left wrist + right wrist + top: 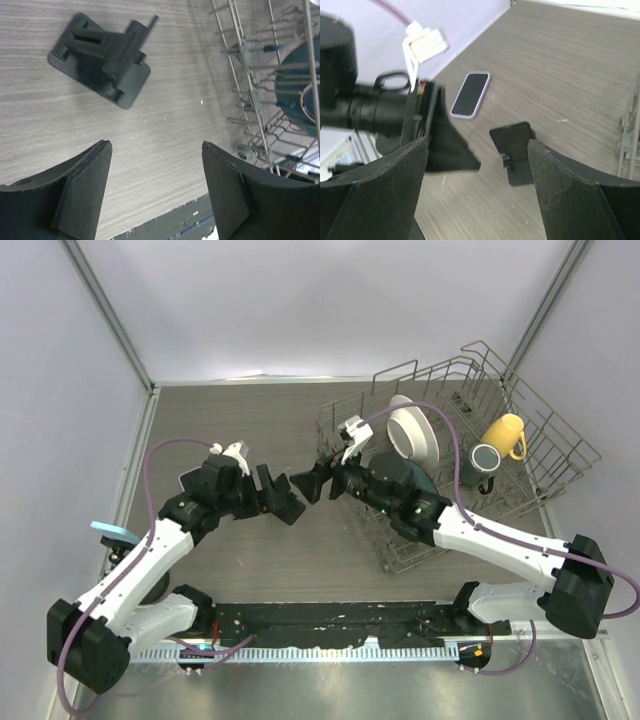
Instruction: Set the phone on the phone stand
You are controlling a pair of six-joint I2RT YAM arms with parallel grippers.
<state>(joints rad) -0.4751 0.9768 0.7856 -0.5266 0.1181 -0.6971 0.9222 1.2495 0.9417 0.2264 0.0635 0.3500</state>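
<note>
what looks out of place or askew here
nothing spilled or broken. the wire dish rack sits skewed on the table, not square to its edges. the phone lies flat, face up, apart from the phone stand.

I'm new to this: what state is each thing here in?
Black-screened phone with pale rim: flat on the grey table, screen up, unheld.
Black plastic phone stand: on the table, no phone on it.
Left gripper: open, empty.
Right gripper: open, empty.
Wire dish rack: standing on the table, partly loaded.
</note>
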